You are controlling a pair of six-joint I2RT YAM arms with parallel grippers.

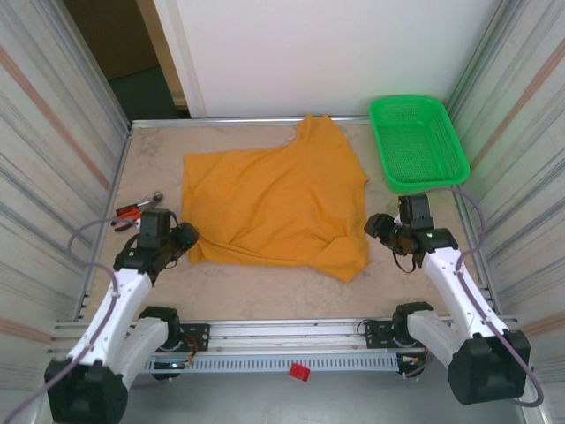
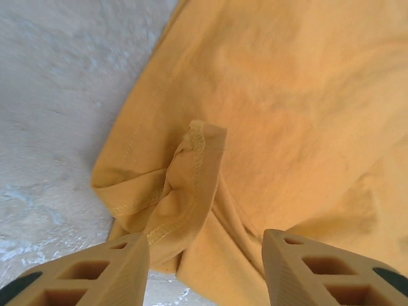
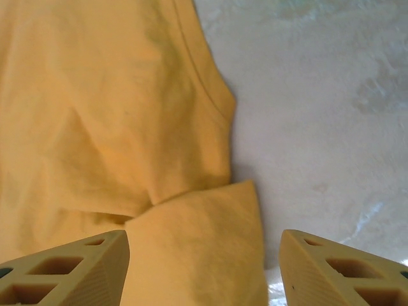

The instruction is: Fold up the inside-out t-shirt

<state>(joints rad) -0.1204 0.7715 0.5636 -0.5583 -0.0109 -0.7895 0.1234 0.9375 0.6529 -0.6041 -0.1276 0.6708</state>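
The mustard orange-yellow cotton t-shirt (image 1: 278, 208) lies spread across the middle of the pale speckled table (image 1: 265, 296), one short sleeve poking toward the far edge and its near hem rumpled at both corners. My left claw (image 1: 181, 237) hangs just over the near left corner, fingers spread, holding nothing. Right between them a stitched seam (image 2: 194, 166) stands up in a bunched ridge. My right claw (image 1: 378, 225) sits over the near right corner, spread wide and empty too, half above a doubled-over flap of cloth (image 3: 204, 248) and half above bare table. I reckon the trouble lies in those two corners. If I close on the left ridge as it stands, I may catch only the loose seam and drag a twisted wad instead of a clean edge. On the right I could pinch one layer and leave the flap behind, so the fold goes crooked. Farther out, the green plastic mesh basket (image 1: 417, 141) stands in the far right corner, near that far sleeve, and a red-handled tool (image 1: 137, 210) lies just beside my left wrist, where a wide swing could snag it.
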